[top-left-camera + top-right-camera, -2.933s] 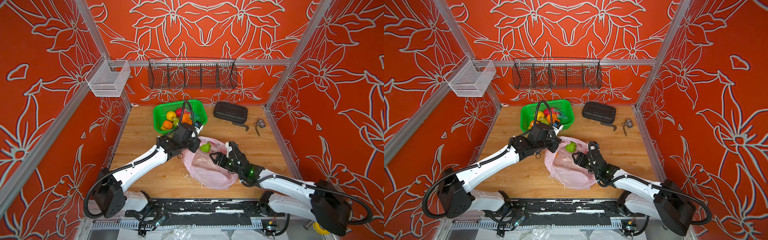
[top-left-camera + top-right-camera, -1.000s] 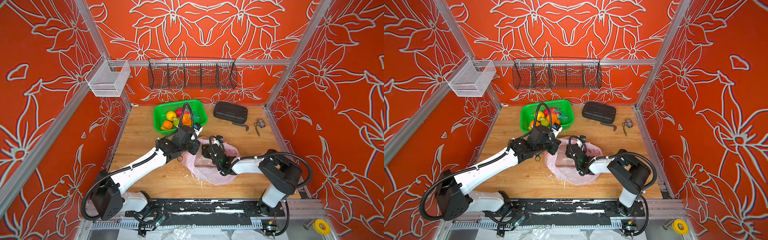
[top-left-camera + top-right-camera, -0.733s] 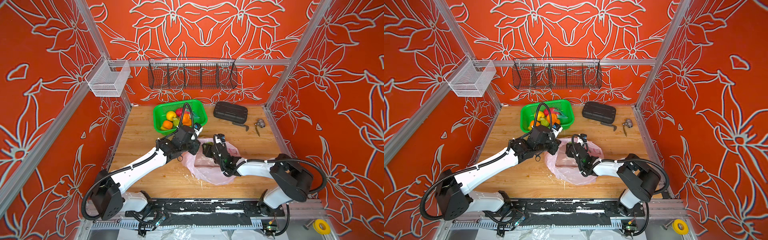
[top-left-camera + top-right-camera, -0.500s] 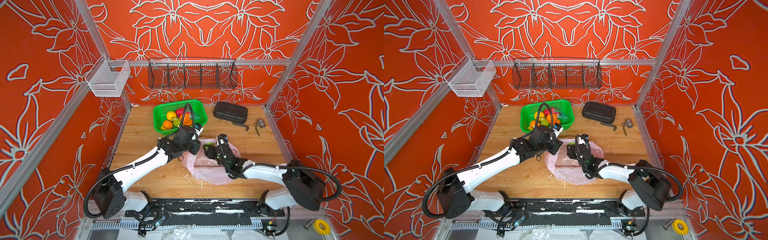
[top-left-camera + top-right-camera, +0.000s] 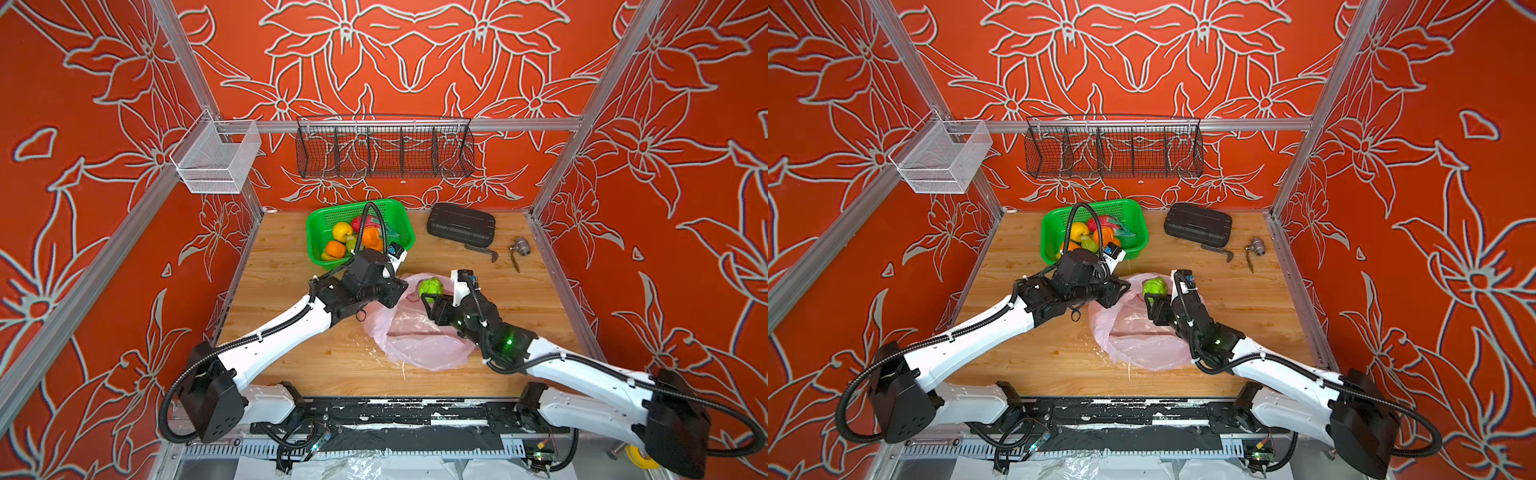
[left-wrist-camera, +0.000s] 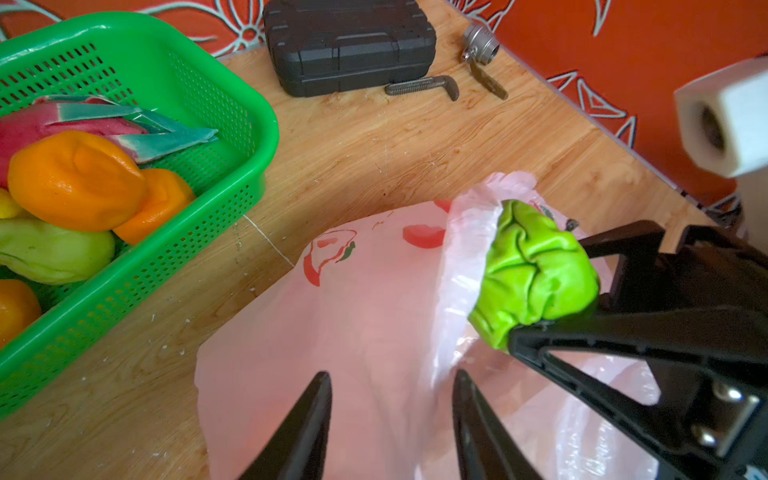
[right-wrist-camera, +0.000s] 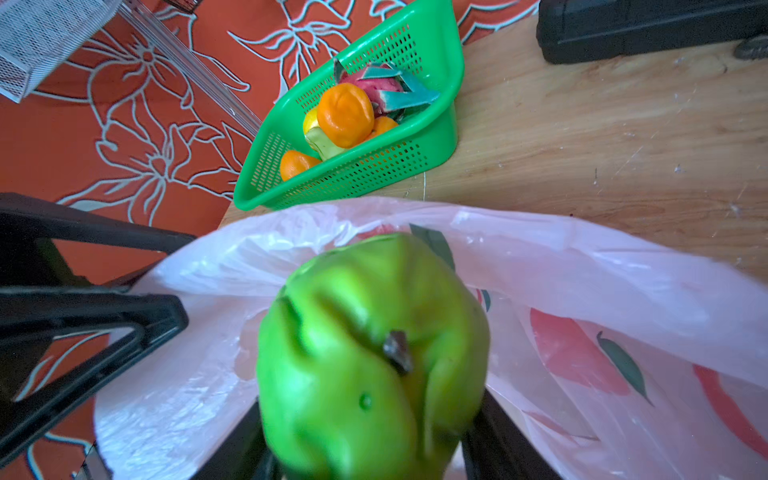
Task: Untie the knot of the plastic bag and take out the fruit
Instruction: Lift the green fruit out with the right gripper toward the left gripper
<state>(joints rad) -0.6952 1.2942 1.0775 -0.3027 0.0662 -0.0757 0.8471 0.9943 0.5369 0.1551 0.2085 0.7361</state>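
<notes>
Jaws of the right gripper (image 5: pixel 433 300) clamped around a green pear-like fruit (image 5: pixel 431 286), one finger on each side, filling the lower middle of the right wrist view. Holds it lifted just over the mouth of the plastic bag (image 5: pixel 415 338), a little right of centre in both top views. Jaws of the left gripper (image 6: pixel 395 415) parted and gripping nothing, fingertips over the pink film at the bottom middle of the left wrist view, the bag's rim running up between them. Whether touching the film: impossible to tell. Sits just left of the green fruit in both top views, near it but apart. Bag itself: crumpled and slack on the wooden table (image 5: pixel 291 353), mouth gaping at its upper end in a top view, red and green prints on its side. Farther up and left of centre, a green basket (image 5: pixel 316 232) holding more fruit: orange rounds (image 5: pixel 334 248), a yellow one (image 5: pixel 342 230), a pale green pear-like piece (image 6: pixel 50 253), a pink-red dragon fruit (image 6: pixel 25 126). Right of the basket, near the back wall, a black case (image 5: pixel 461 224), well apart from the bag.
</notes>
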